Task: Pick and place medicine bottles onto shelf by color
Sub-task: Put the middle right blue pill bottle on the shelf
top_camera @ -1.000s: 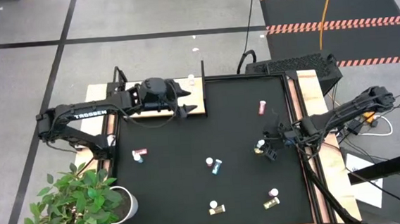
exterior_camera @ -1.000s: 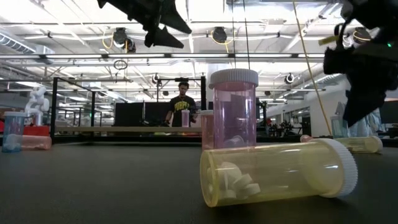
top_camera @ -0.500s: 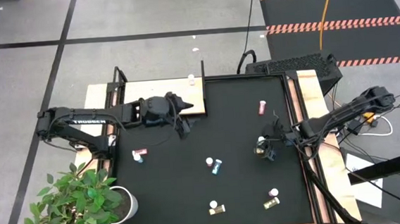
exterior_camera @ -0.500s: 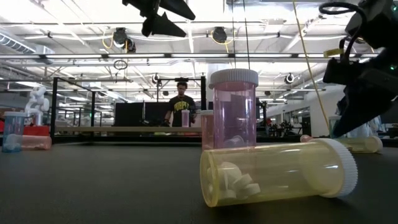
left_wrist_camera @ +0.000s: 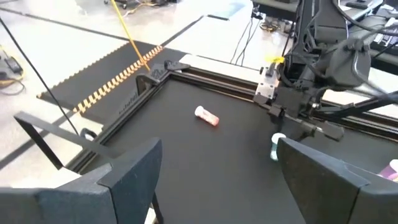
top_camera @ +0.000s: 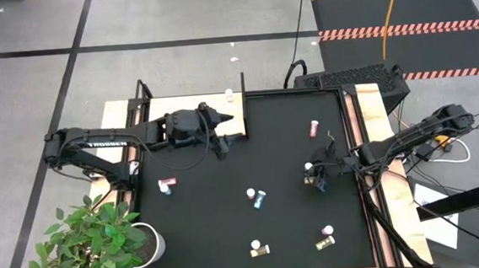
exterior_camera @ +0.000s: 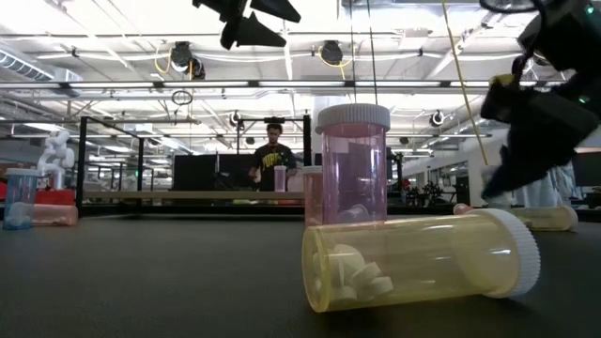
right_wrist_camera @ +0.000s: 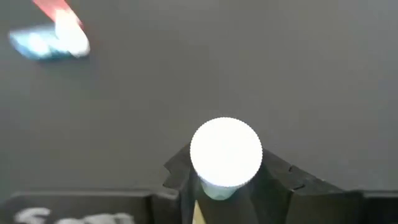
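We see the right gripper (top_camera: 313, 176) at the mat's right side, its fingers (right_wrist_camera: 273, 177) pinching a white-capped bottle (right_wrist_camera: 225, 154) whose body looks light blue. The left gripper (top_camera: 222, 132) hangs with fingers spread wide and holding nothing, over the near right corner of the shelf (top_camera: 163, 111), which carries one small bottle (top_camera: 229, 93) at its far right edge. In the low view, a yellow bottle (exterior_camera: 420, 257) lying on the black mat (top_camera: 228, 211) contains white tablets.

Black-matted worktop (top_camera: 228, 211) carrying a pale shelf (top_camera: 170, 109) under the left pincer (top_camera: 221, 131), a pink bottle (top_camera: 313, 129) beyond the right pincer (top_camera: 313, 174), more bottles (top_camera: 258, 198) scattered between and nearer.
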`<action>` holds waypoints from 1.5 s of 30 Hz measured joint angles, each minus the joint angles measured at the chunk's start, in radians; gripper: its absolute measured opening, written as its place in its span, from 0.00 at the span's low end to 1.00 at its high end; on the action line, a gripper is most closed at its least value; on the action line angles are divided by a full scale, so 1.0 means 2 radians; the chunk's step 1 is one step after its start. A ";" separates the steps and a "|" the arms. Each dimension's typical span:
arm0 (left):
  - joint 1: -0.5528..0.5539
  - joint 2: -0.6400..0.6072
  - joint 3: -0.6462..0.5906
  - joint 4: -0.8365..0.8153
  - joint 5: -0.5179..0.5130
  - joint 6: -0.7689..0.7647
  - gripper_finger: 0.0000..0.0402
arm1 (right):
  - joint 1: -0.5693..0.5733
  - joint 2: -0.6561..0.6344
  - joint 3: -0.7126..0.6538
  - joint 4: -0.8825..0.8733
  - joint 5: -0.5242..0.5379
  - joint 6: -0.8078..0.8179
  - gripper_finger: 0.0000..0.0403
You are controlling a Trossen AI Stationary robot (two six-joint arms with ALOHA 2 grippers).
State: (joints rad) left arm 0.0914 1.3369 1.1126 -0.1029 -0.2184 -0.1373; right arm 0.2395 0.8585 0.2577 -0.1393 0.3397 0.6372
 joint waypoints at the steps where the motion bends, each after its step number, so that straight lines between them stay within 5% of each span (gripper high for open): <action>1: 0.000 0.000 0.000 0.000 0.000 0.006 0.79 | -0.005 0.000 0.000 0.018 0.000 0.000 0.25; 7: 0.000 0.000 0.000 0.007 0.010 0.014 0.79 | -0.032 0.000 0.040 0.057 -0.022 -0.022 0.24; 13: -0.002 0.032 0.000 0.084 0.079 -0.003 0.79 | -0.073 0.044 0.147 0.055 -0.051 -0.146 0.25; 21: -0.008 0.078 0.028 0.109 0.146 0.010 0.79 | -0.119 0.160 0.285 0.059 -0.241 -0.206 0.25; 27: -0.005 0.073 0.029 0.092 0.181 -0.103 0.79 | -0.143 0.178 0.354 0.071 -0.330 -0.207 0.25; 37: -0.011 0.082 0.029 0.166 0.303 -0.172 0.79 | -0.180 0.170 0.393 0.121 -0.428 -0.208 0.25; 45: -0.014 0.108 0.030 0.215 0.318 -0.216 0.74 | -0.186 0.174 0.393 0.118 -0.448 -0.211 0.25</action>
State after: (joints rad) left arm 0.0631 1.5531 1.1716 0.3264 0.4183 -0.5700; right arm -0.1326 1.2069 1.0443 0.0976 -0.5558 0.2155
